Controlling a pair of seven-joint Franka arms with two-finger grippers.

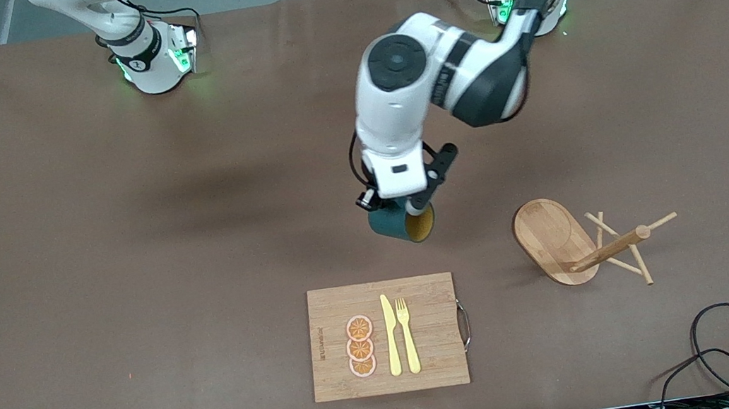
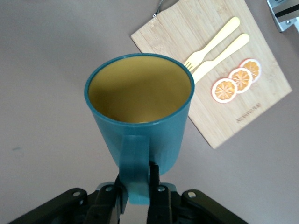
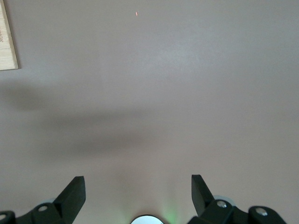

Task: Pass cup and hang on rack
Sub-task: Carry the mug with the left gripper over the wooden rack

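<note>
Left claw (image 1: 408,207) clamped on the loop handle of the cup (image 1: 403,223), held in the air over bare table (image 1: 130,266) just above the cutting board (image 1: 335,351). Cup: dark teal outside, yellowish-brown inside, lying sideways with its mouth toward the front camera. Board carries three orange slices (image 1: 360,346), a yellow knife (image 1: 391,336) and fork (image 1: 408,335); printed mark along one edge, unreadable. Rack (image 1: 581,245) stands toward the left arm's end. Right claw (image 3: 139,196) spread wide, waiting over bare table.
</note>
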